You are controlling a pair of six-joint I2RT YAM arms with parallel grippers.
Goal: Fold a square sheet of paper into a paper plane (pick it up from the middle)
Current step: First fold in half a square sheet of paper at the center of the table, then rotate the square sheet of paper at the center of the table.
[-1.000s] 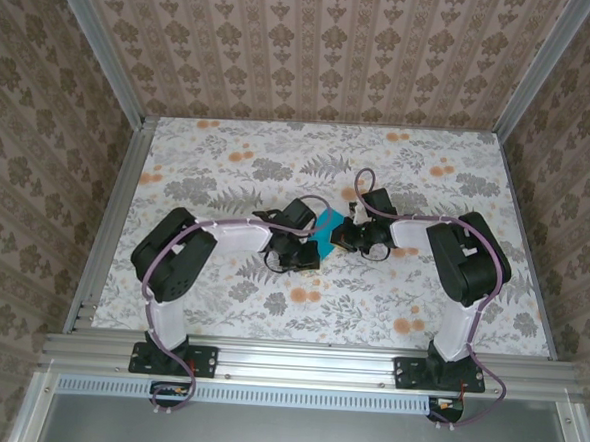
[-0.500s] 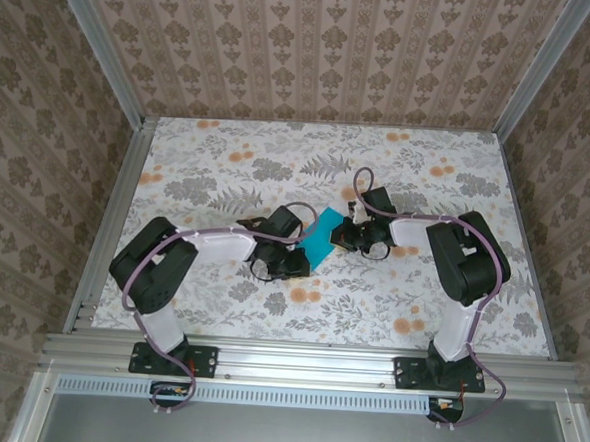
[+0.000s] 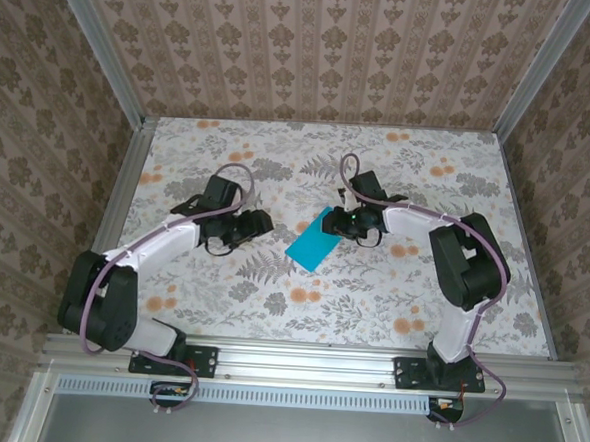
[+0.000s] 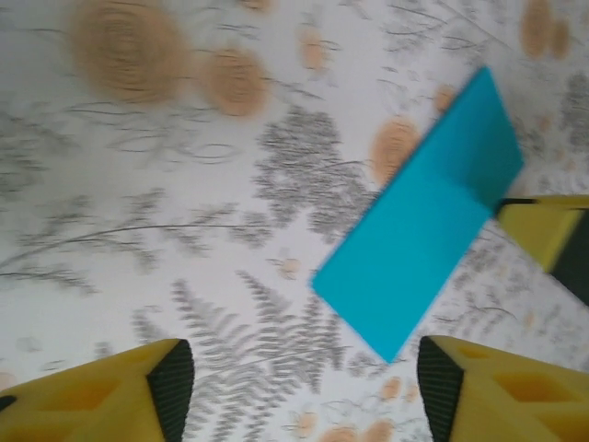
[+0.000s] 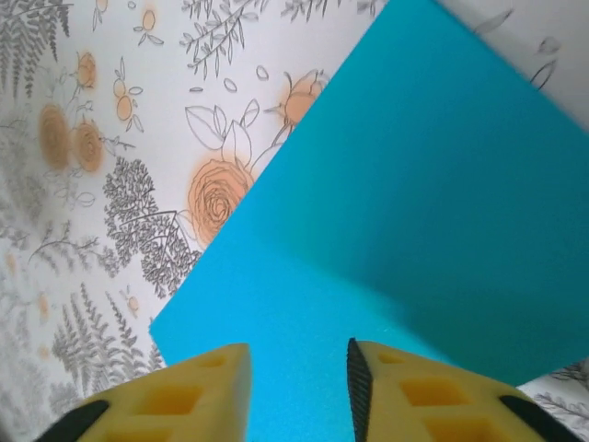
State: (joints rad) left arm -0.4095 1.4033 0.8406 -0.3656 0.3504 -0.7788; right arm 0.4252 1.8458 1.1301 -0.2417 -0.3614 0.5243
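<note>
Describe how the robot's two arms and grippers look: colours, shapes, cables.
The left arm and right arm each have white links between bulky black joints, with a thin purple cable looping along them. The left gripper and right gripper have blocky yellow fingers with black inner pads.

Slightly parted yellow fingers [image 5: 184, 396] hang over the creased turquoise sheet [image 5: 414, 212] on the floral table [image 5: 120, 138].

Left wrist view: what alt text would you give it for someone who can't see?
A sheet of turquoise-blue paper, folded into a long rectangle, lies diagonally on a floral-patterned table. The left end effector has its two yellow fingers wide apart at the bottom corners, clear of it; another yellow fingertip sits at its right end.
</note>
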